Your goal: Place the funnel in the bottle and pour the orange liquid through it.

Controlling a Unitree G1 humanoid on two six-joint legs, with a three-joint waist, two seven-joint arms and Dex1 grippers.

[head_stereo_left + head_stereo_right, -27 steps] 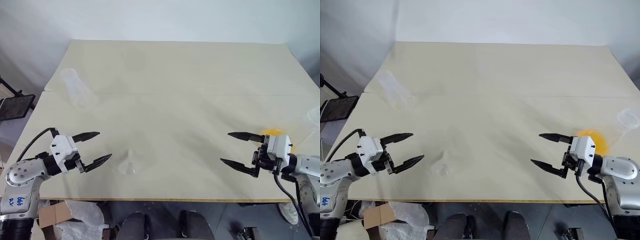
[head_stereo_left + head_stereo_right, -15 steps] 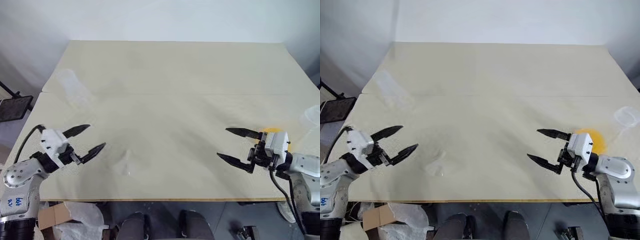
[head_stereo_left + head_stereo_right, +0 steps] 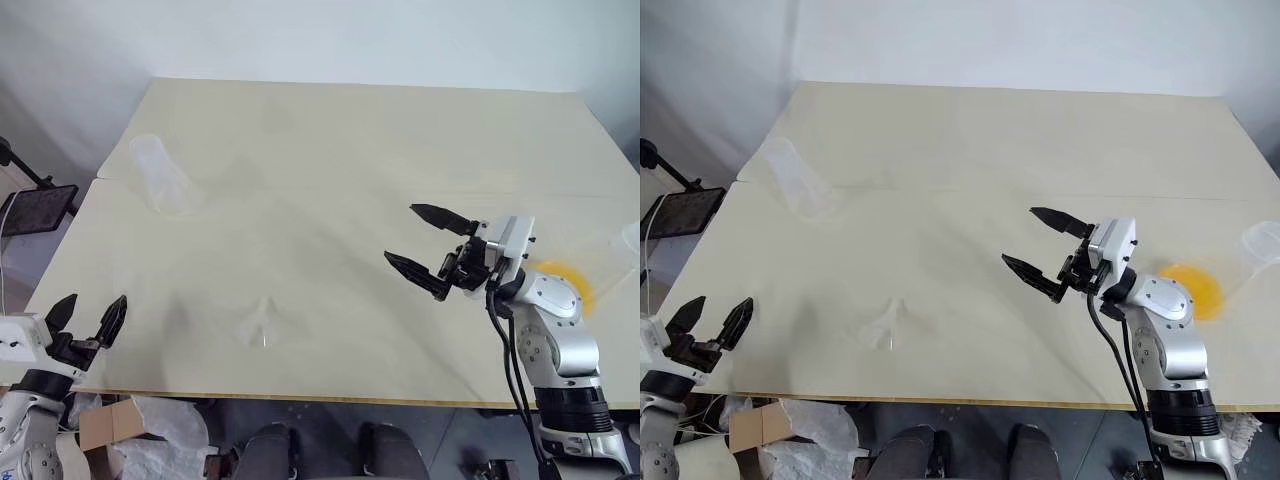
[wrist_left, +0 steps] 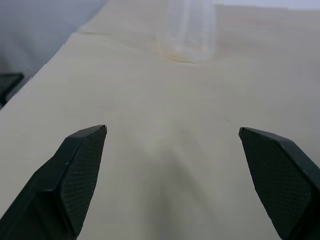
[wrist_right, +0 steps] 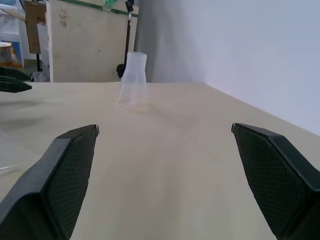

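The funnel [image 3: 262,322] lies on its side near the table's [image 3: 350,150] near edge, left of centre. The bottle [image 3: 160,175] stands far left, empty. The orange liquid [image 3: 565,285] sits in a flask [image 3: 1245,262] at the right edge. Right gripper [image 3: 428,245] hovers mid-table, fingers spread, empty; left gripper [image 3: 88,318] spread wide at the near-left corner, empty.
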